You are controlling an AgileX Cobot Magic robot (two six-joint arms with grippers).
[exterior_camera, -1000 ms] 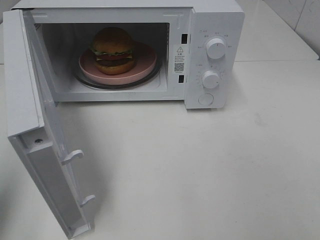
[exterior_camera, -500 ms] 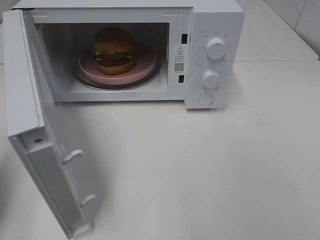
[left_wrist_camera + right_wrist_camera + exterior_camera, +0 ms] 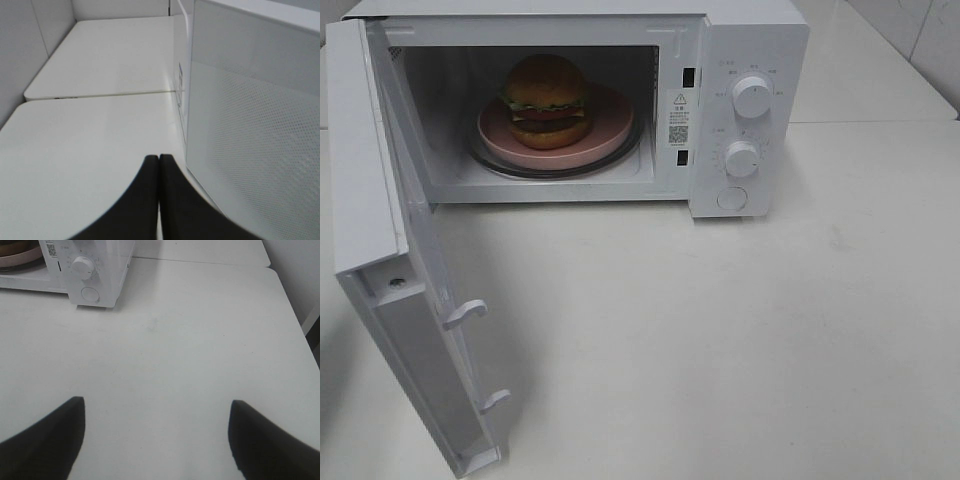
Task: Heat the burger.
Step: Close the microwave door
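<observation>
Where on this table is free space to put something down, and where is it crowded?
Free: the bare table in front of the microwave, between its open door and the right edge; also the strip right of the knobs. Crowded: the cavity, where the pink plate with the burger takes most of the floor.

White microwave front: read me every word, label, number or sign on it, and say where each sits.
No words or numbers can be read.
Warning triangle sign: on the white sticker beside the white microwave's cavity; print beneath too small.
QR code: same sticker.
Markings around the upper round white knob and lower round white knob: too blurred.
</observation>
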